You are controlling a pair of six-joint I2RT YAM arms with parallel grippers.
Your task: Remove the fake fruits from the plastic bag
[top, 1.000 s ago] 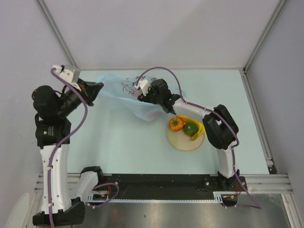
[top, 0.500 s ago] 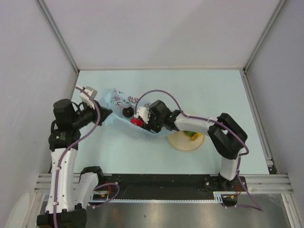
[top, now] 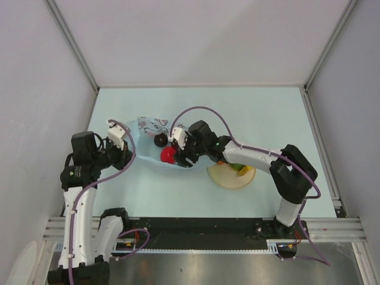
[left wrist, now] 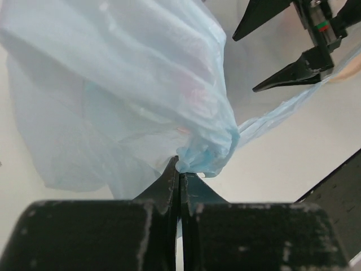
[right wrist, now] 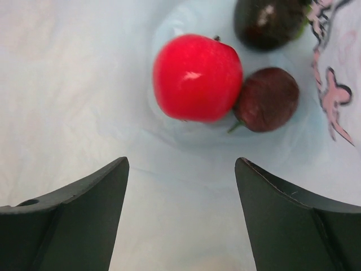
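The light blue plastic bag (top: 147, 132) lies crumpled on the table between my arms. My left gripper (top: 127, 154) is shut on a bunched fold of the bag (left wrist: 124, 84), with its fingertips at the fold (left wrist: 180, 169). A red apple (top: 168, 154) and a dark fruit (top: 160, 140) lie near the bag's middle. In the right wrist view the red apple (right wrist: 197, 77), a maroon fruit (right wrist: 267, 99) touching it and another dark fruit (right wrist: 269, 22) rest on the blue plastic. My right gripper (right wrist: 181, 164) is open and empty just short of the apple; in the top view it (top: 180, 153) is right beside the apple.
A round tan plate (top: 224, 177) sits right of the bag, partly under my right forearm, with a green fruit (top: 237, 168) and a yellow banana (top: 245, 171) on it. My right gripper's fingers (left wrist: 293, 70) show at the upper right of the left wrist view.
My left gripper has pulled the bag down and toward the near left. The red apple and dark fruit now lie exposed. My right gripper has come down beside the apple.
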